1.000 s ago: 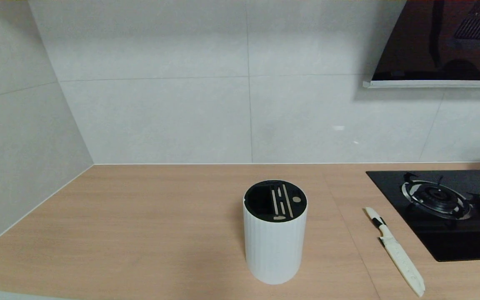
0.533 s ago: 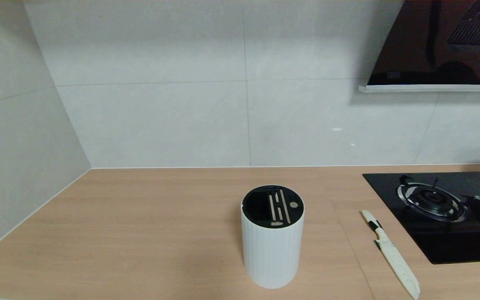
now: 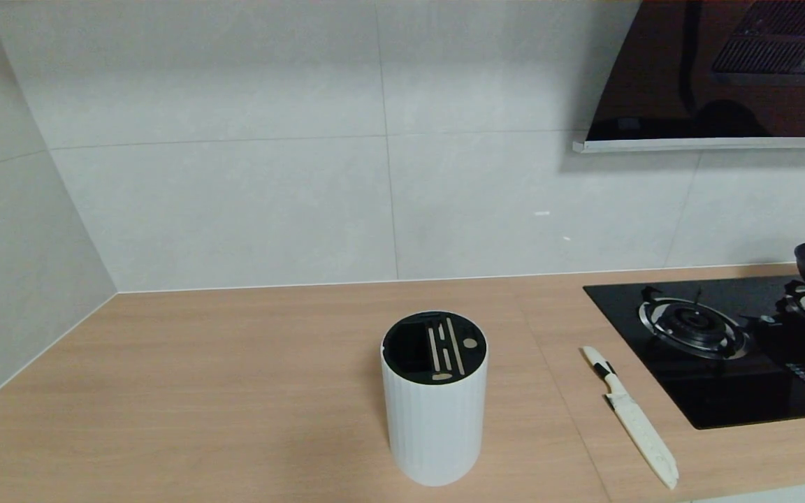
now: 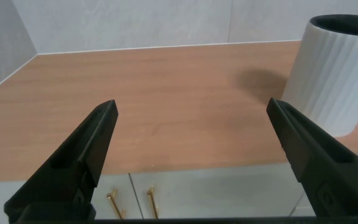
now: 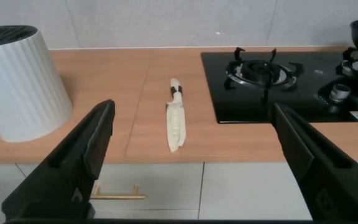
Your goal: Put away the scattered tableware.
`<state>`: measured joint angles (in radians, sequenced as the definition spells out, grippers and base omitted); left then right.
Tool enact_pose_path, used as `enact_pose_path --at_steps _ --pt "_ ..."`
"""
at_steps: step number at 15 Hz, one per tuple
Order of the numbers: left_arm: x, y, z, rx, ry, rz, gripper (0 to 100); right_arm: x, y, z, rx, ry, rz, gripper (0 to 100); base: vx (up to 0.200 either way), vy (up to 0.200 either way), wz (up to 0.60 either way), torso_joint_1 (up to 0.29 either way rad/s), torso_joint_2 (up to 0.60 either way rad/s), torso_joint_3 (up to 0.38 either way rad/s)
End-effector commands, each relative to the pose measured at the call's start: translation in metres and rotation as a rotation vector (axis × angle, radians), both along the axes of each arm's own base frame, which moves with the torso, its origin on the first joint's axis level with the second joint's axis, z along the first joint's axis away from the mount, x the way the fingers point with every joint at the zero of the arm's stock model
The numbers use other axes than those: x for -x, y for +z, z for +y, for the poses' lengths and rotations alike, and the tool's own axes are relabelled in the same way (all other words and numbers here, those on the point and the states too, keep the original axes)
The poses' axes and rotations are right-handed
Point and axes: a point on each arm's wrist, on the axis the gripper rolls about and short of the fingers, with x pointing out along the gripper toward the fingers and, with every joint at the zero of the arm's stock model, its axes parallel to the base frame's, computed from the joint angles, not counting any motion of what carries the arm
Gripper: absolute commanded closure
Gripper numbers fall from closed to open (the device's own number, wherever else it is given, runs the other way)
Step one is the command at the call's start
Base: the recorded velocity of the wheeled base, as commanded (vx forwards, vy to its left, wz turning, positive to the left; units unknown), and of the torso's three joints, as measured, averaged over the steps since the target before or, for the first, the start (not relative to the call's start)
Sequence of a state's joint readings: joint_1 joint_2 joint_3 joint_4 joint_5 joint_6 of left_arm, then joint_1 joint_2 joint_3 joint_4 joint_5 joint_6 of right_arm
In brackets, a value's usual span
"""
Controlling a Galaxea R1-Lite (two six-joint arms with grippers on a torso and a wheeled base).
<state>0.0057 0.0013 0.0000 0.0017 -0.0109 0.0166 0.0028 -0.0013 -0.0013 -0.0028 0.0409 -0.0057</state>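
Plainly, the knife point(image 5: 175, 116) is seen lying flat on the worktop point(image 5: 104, 74), apart from and ahead of the right end effector point(image 5: 192, 107), in line with its widely spread fingers. The slotted white holder point(image 5: 17, 81) stands to its left. The approach is judged in hand; a descent onto the handle is called for next. The left end effector point(image 4: 191, 107) is likewise released, with the holder ahead of it.
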Motion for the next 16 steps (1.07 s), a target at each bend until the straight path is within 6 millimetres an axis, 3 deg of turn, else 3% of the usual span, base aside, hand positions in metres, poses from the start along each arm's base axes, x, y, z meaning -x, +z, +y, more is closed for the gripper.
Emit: enact_pose_path --at_steps 1,10,12,15,16 --pt "0.0 0.0 0.0 0.0 0.001 0.0 0 0.0 0.0 0.0 0.002 0.001 0.001 0 0.0 0.0 0.0 0.0 0.0 0.0" --pt "0.0 0.0 0.0 0.001 0.001 0.0 0 0.0 0.001 0.0 0.019 -0.013 -0.006 0 0.0 0.0 0.0 0.0 0.0 0.0" --pt "0.0 0.0 0.0 0.006 0.001 0.0 0 0.009 0.032 0.0 -0.006 -0.013 -0.117 0 0.0 0.0 0.0 0.0 0.0 0.0" --pt "0.0 0.0 0.0 0.006 0.001 0.0 0 -0.002 0.05 0.001 -0.007 0.101 -0.012 0 0.0 0.0 0.0 0.0 0.0 0.0" --pt "0.0 0.0 0.0 0.006 0.001 0.0 0 -0.014 0.066 0.002 -0.007 0.116 0.061 0 0.0 0.0 0.0 0.0 0.0 0.0"
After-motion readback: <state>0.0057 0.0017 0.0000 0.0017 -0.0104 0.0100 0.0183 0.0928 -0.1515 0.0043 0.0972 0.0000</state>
